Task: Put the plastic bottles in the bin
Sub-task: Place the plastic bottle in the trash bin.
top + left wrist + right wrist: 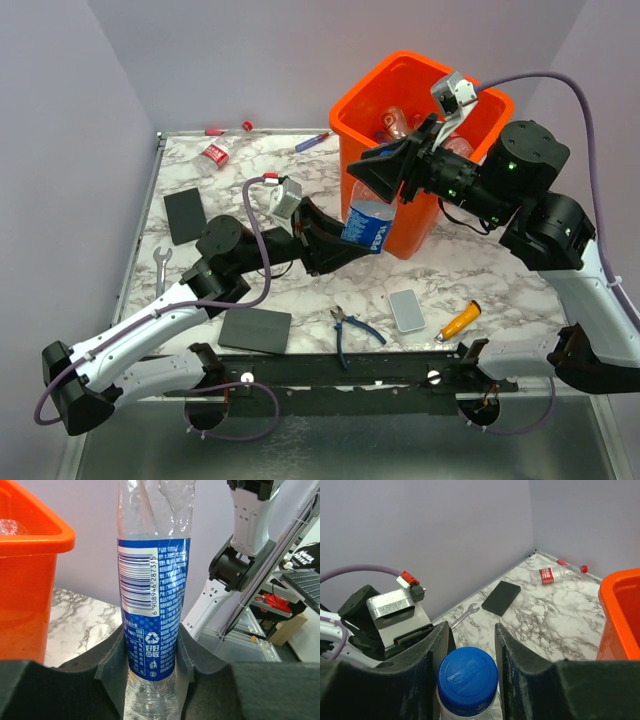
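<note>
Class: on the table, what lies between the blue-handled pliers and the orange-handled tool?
A small, flat, pale grey rounded rectangle lies between the blue-handled pliers and the orange-handled tool, seen in the top external view.

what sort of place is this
Probably a robotics lab workcell: a left arm and right arm bolted to a marble-patterned table, plain lilac walls around it, a keyboard beyond.

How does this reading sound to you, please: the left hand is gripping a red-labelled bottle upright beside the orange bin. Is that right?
Not quite: the label is blue, not red. The left wrist view shows the left hand gripping a blue-labelled bottle upright beside the orange bin.
</note>
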Controlling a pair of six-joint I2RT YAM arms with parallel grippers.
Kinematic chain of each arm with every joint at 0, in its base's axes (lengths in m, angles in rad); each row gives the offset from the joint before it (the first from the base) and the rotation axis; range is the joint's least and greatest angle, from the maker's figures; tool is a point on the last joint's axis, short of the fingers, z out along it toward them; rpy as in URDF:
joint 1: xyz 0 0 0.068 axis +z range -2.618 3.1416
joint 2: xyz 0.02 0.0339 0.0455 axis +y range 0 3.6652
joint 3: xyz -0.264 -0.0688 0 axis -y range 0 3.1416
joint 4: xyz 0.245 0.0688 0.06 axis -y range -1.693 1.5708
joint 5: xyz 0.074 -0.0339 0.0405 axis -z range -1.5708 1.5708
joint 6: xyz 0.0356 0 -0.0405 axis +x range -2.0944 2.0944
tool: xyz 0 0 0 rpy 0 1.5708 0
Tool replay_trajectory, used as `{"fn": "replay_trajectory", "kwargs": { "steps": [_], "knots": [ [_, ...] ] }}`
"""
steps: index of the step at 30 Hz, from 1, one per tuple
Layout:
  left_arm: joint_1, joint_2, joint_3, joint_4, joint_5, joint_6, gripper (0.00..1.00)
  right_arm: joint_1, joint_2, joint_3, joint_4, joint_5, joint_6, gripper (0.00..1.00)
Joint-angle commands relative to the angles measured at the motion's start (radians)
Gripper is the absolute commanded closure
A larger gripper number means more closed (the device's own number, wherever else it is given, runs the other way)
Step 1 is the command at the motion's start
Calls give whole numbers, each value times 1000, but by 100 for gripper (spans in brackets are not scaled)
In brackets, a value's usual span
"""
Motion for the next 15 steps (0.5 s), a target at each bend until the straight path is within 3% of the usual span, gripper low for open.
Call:
{"fn": "replay_trajectory", "kwargs": {
  "steps": [1,2,3,9,12,15],
  "knots": [
    [0,-22,12,13,-24,34,39,-1,-41,-19,20,53,25,98],
    [0,-30,6,14,-38,39,14,0,-45,-22,24,59,24,99],
    [0,-41,-4,13,-59,44,3,-1,-51,-25,32,88,21,100],
    [0,-206,-126,5,-304,137,1,-1,-120,-68,222,345,-81,100],
    [0,-324,-197,-24,-473,199,1,-1,-153,-107,465,509,-211,100],
    [0,-427,-239,-77,-640,244,1,-1,-145,-157,806,677,-470,100]
  ]
}}
